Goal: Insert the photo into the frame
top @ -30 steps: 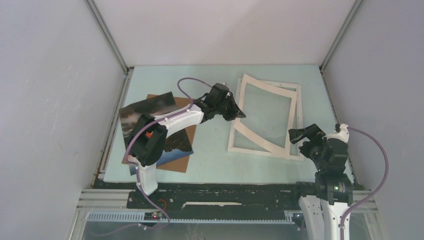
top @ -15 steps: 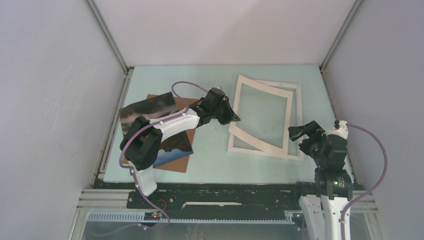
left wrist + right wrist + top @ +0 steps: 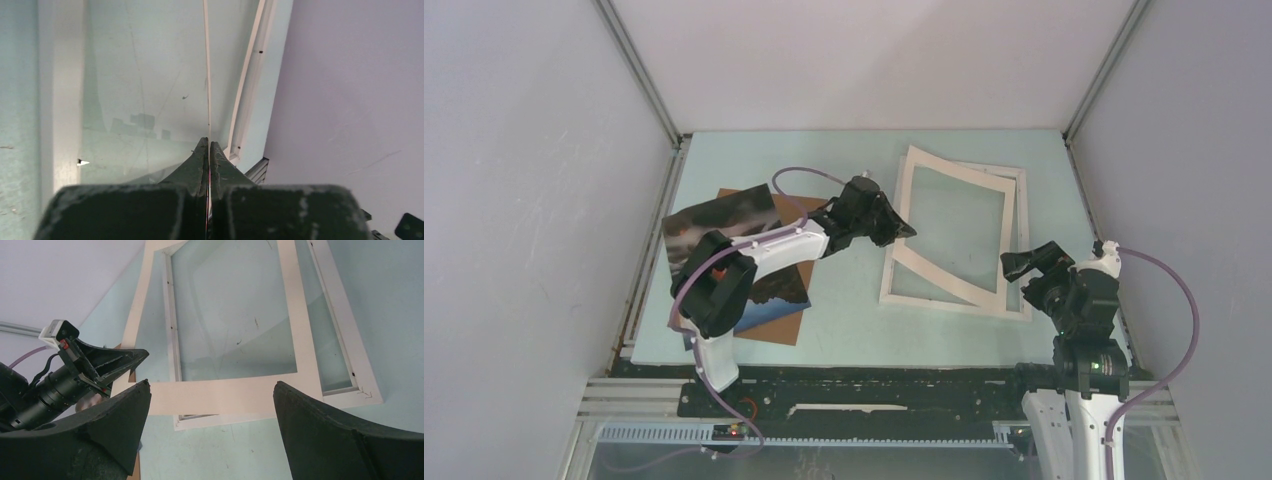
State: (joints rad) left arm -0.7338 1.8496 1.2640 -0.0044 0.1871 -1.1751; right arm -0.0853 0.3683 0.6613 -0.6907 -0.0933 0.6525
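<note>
the pale green table (image 3: 844,300) carries the thin white frame (image 3: 1023,230), which lies flat on its right part. a white card border (image 3: 939,276) with a window leans over the frame, its left side raised. at the left, the photo (image 3: 719,218) lies on a brown backing board (image 3: 779,325), partly under the left arm. the left gripper (image 3: 902,228) is clamped on the card border's left edge. the right gripper (image 3: 1016,272) hangs near the frame's near right corner, fingers wide apart and holding nothing.
</note>
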